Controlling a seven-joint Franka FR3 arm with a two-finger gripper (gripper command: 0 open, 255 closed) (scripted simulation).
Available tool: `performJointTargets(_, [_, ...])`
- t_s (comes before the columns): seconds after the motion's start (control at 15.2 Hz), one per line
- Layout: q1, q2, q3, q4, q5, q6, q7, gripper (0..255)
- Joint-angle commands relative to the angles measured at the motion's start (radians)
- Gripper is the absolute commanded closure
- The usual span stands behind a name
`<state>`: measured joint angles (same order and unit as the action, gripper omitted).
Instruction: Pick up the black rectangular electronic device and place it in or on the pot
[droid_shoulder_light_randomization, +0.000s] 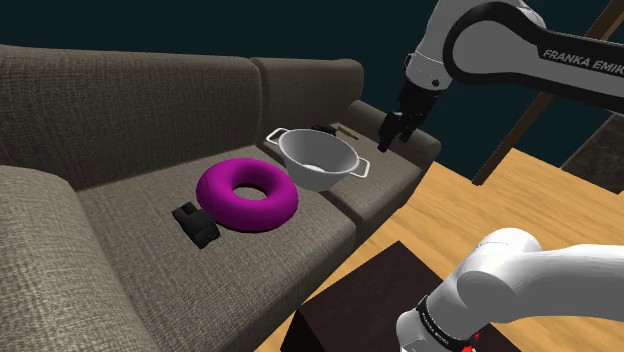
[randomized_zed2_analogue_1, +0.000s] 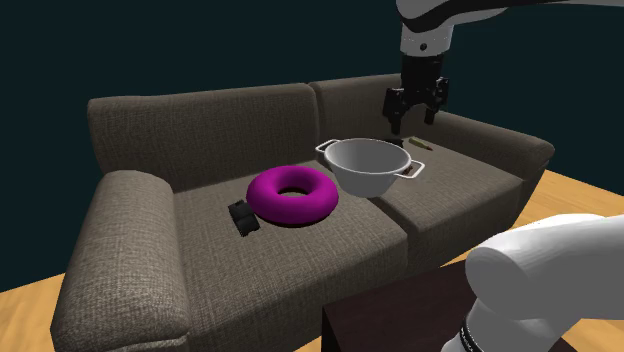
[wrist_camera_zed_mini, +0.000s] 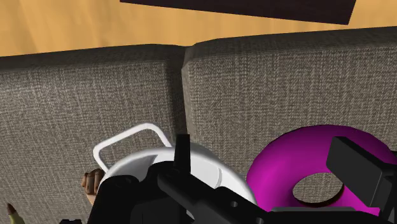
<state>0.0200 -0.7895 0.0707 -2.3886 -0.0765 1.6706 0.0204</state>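
A small black rectangular device (droid_shoulder_light_randomization: 195, 223) (randomized_zed2_analogue_1: 243, 217) lies on the left seat cushion of a grey-brown sofa, just beside a purple ring-shaped cushion (droid_shoulder_light_randomization: 248, 193) (randomized_zed2_analogue_1: 293, 194) (wrist_camera_zed_mini: 286, 167). On the ring's other side stands a grey two-handled pot (droid_shoulder_light_randomization: 320, 178) (randomized_zed2_analogue_1: 370, 182) (wrist_camera_zed_mini: 137, 167), upright with nothing inside. My gripper (droid_shoulder_light_randomization: 395, 130) (randomized_zed2_analogue_1: 413, 112) (wrist_camera_zed_mini: 263, 145) hangs open in the air above the right seat cushion, behind and beside the pot and far from the device. Nothing is between its fingers.
The sofa (droid_shoulder_light_randomization: 120, 230) (randomized_zed2_analogue_1: 200, 120) has a tall backrest and padded armrests. A few small objects, one greenish stick (randomized_zed2_analogue_1: 422, 146) among them, lie behind the pot. The dark stand (droid_shoulder_light_randomization: 370, 300) sits on a wooden floor (droid_shoulder_light_randomization: 470, 215) in front of the sofa.
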Motion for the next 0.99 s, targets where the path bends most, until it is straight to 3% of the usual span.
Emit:
performJointTargets(0.0, [0.0,0.0,0.0,0.0,0.0,0.0,0.0,0])
performJointTargets(0.53, [0.038,0.147,0.164,-0.012,0.071,0.138,0.195,0])
performJointTargets(0.92, [0.048,0.31,0.287,0.035,0.086,0.239,0.346,0])
